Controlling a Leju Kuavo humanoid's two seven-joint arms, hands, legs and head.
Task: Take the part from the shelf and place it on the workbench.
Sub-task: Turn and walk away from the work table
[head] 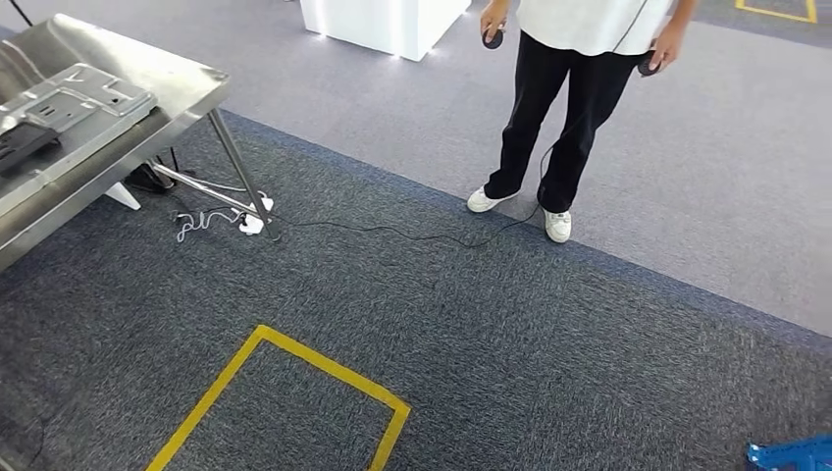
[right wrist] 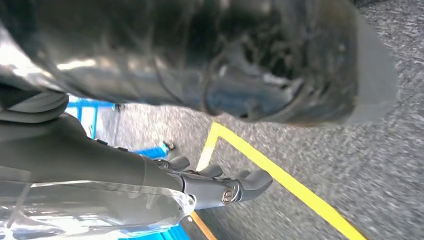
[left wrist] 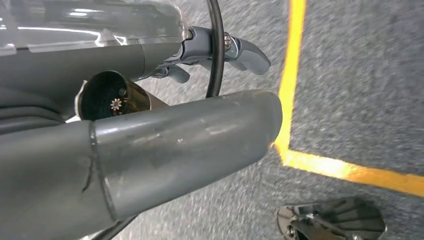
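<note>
- Step in hand: transit. The head view looks down on grey carpet, and both arms hang at the robot's sides, so I judge the robot to be walking or turning between stations, not reaching.
- Left hand [left wrist: 190,130]: released. Its thick grey thumb and darker fingers [left wrist: 247,52] lie loosely extended over the carpet, with nothing between them.
- Right hand [right wrist: 200,182]: likewise released. Its fingers [right wrist: 255,179] are slightly bent and hold nothing.
- Task item: a flat grey stamped sheet-metal part [head: 74,98] lies on the brushed stainless-steel workbench [head: 186,88] at the upper left of the frame. A small black flat object [head: 22,142] lies just beside it.
- It cannot be told whether this is the part to be fetched, already delivered, or another one.
- Blue framework [head: 790,456] shows at the lower right corner. It may belong to the shelf, but too little of it is visible to confirm.
- A rectangle of yellow floor tape [head: 294,353] lies at lower centre and looks like a standing mark.
- A person in dark trousers and white shoes [head: 569,98] stands at upper centre-right with a small dark device in each hand.
- A thin black cable [head: 392,234] runs across the carpet from the person's feet to a white power strip [head: 253,224] by the bench leg.
- Next move, if a part remains to be fetched: turn toward the blue structure and bring the shelf into view.
- Keep the feet off the cable and well apart from the person.
</note>
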